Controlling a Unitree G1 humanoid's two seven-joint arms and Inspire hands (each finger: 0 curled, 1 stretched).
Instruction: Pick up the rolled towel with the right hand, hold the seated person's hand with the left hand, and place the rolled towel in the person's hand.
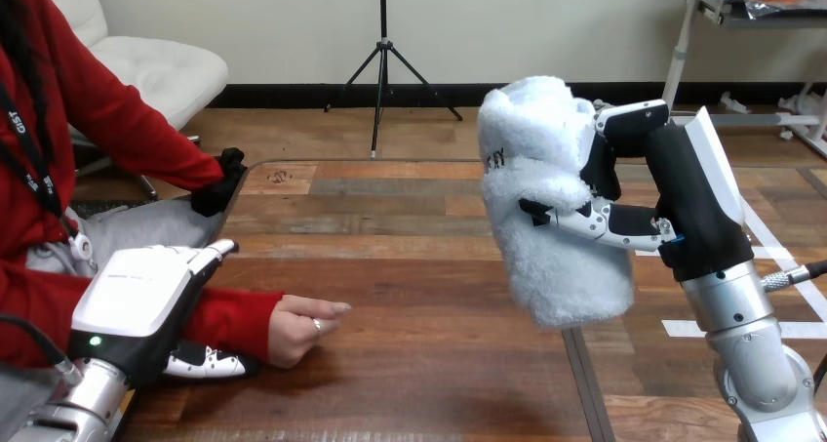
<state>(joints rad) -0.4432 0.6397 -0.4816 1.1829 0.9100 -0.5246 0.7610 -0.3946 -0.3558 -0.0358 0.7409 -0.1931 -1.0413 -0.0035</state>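
Observation:
The rolled white towel hangs upright, well above the table at the right. My right hand is shut on it, fingers wrapped across its front. The person's hand rests on the table at the lower left, red sleeve behind it, fingers loosely curled and pointing right. My left hand sits over that red-sleeved forearm. Its fingers show beneath the sleeve and one finger above it, so the forearm lies between them, not yet clasped. A wide gap of table separates the towel from the person's hand.
The person's other hand, in black, rests at the table's far left corner. A dark seam runs down the tabletop below the towel. White tape marks lie at the right.

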